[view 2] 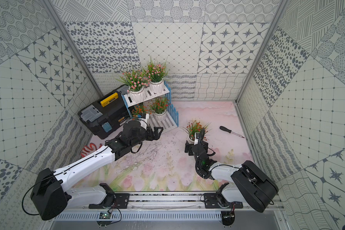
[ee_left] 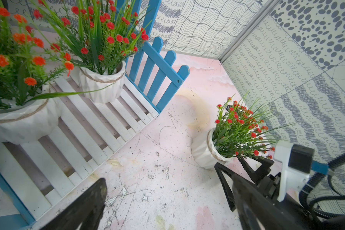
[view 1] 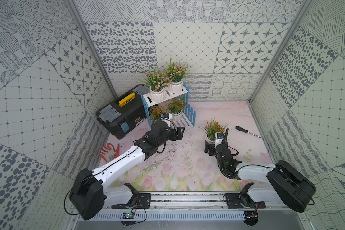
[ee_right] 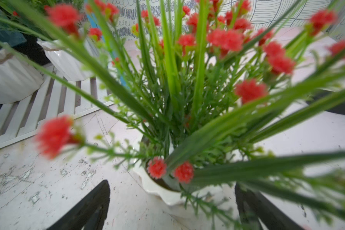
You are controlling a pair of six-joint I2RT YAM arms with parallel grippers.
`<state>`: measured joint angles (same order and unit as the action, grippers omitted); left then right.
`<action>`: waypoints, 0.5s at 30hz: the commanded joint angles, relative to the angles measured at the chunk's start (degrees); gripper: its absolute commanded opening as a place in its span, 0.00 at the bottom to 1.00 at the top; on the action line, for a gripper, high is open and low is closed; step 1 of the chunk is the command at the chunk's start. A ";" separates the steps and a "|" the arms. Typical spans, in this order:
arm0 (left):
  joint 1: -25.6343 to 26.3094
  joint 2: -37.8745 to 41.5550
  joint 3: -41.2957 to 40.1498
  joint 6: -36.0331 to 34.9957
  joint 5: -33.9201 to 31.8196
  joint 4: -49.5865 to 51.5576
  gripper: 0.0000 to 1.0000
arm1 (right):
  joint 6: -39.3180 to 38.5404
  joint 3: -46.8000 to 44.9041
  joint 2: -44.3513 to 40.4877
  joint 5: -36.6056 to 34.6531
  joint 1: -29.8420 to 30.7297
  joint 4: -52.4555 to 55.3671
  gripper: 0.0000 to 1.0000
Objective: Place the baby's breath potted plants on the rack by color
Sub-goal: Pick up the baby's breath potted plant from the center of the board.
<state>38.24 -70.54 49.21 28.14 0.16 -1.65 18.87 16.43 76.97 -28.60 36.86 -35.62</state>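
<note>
Floral pink bench (view 1: 187, 159) | rack (view 1: 190, 117), far-left corner: top shelf (view 1: 147, 98) two pink plants (view 1: 157, 93), lower shelf (ee_left: 84, 127) two orange-red plants (ee_left: 102, 83) | fifth plant (view 1: 213, 127) toward right edge, inside spread right gripper (ee_right: 171, 187), ungripped | left gripper (view 1: 179, 133) wide, empty | pot (ee_left: 201, 151) likely light, stiff, slick — take ribbed wall, not soft leaves (ee_right: 197, 59).

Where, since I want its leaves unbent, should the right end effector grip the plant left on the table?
Grip the pot across its ribbed sides below the twine band, coming in low from the robot's side. The plant stands upright and its leaves fan up and outward, so a descent from above would likely crush them. The open right end effector faces the pot from there.
</note>
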 commanded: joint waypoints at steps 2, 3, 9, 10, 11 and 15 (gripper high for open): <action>0.17 0.57 -1.16 -0.28 2.15 -6.04 0.98 | 0.08 2.47 3.22 1.31 -1.57 -5.27 0.98; 0.19 0.51 -1.21 -0.28 2.33 -6.22 0.98 | -0.20 2.73 4.08 1.79 -1.68 -5.95 0.98; 0.18 0.31 -1.31 -0.41 2.49 -7.04 0.98 | -0.94 5.08 11.09 2.32 -2.44 -10.45 0.98; 0.17 0.24 -1.36 -0.37 2.48 -7.19 0.98 | -1.09 5.43 12.33 2.48 -2.65 -11.18 0.98; 0.17 0.13 -1.38 -0.31 2.41 -7.19 0.98 | -1.44 5.46 13.31 2.50 -2.81 -12.65 0.98; 0.17 0.03 -1.48 -0.28 2.47 -7.23 0.98 | -1.37 6.76 17.09 3.40 -4.26 -15.76 0.98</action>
<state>38.24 -70.46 47.77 28.14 1.74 -5.19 18.17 21.58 92.07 -26.81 33.32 -45.04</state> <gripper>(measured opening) 0.983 0.980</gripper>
